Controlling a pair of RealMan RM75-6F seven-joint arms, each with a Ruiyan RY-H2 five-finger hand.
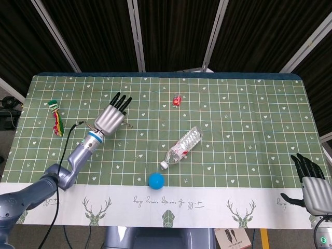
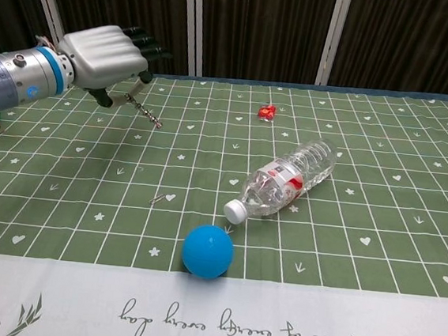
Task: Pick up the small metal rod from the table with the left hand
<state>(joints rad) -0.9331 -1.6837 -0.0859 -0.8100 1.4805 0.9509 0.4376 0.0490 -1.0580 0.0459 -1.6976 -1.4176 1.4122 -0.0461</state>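
The left hand (image 2: 104, 55) pinches the small metal rod (image 2: 146, 112) clear above the bench (image 2: 345, 227), well left of the bottle (image 2: 286, 178), so the pickup looks essentially done.

The left hand (image 2: 100, 53) hangs raised on its outstretched grey arm, fingers curled in a pinch. The right hand (image 1: 313, 181) rests low, fingers spread.
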